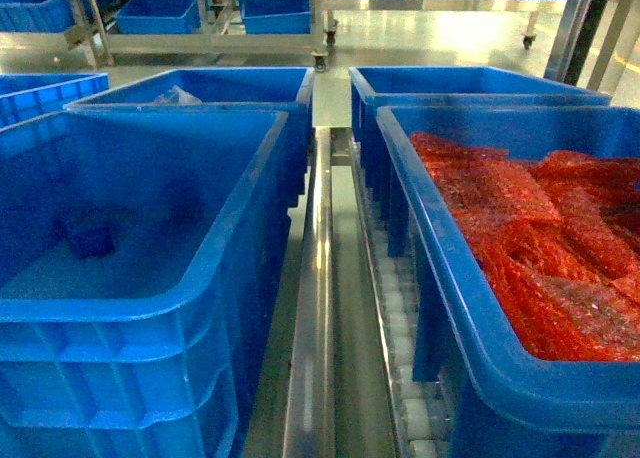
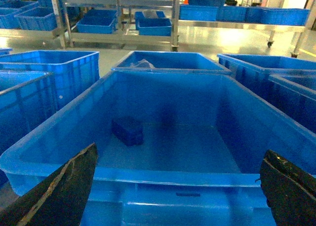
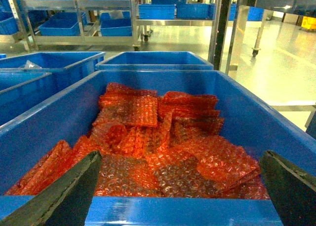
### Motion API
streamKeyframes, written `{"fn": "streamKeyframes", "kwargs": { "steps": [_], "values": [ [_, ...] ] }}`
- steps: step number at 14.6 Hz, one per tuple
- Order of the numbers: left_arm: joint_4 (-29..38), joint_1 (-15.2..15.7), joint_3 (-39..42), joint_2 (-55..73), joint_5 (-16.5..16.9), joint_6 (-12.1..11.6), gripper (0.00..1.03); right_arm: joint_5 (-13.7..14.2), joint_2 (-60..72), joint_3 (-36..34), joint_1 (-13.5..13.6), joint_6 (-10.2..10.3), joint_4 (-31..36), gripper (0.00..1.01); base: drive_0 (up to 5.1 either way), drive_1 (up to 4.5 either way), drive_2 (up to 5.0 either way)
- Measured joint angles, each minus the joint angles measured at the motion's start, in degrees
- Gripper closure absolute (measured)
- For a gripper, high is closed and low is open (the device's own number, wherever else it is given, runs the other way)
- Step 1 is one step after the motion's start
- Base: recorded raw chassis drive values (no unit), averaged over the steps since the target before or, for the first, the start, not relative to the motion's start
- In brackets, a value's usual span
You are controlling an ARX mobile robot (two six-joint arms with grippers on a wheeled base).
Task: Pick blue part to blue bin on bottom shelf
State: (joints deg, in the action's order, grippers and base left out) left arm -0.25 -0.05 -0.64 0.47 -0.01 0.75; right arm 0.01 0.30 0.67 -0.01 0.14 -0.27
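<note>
The left gripper (image 2: 175, 186) is held level just outside the near rim of the large bright-blue plastic bin (image 2: 163, 177), fingers spread wide and empty. The small dark-blue boxy part (image 2: 128, 131) is seen on the bin's floor, left of centre; its long axis cannot be told. The right gripper (image 3: 180, 189), equally wide, is held level just outside the near rim of the bin of red bubble-wrap bags (image 3: 148, 137).
</note>
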Motion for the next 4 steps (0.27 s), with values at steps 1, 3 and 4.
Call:
{"fn": "streamKeyframes", "kwargs": {
  "steps": [1,3,4],
  "values": [
    [0.0,0.0,0.0,0.0,0.0,0.0,0.05,0.0,0.0,0.0,0.0,0.0,0.0,0.03,0.0,0.0,0.0],
    [0.0,0.0,0.0,0.0,0.0,0.0,0.05,0.0,0.0,0.0,0.0,0.0,0.0,0.03,0.0,0.0,0.0],
    [0.0,0.0,0.0,0.0,0.0,0.0,0.05,0.0,0.0,0.0,0.0,0.0,0.0,0.03,0.0,0.0,0.0]
  ]
}}
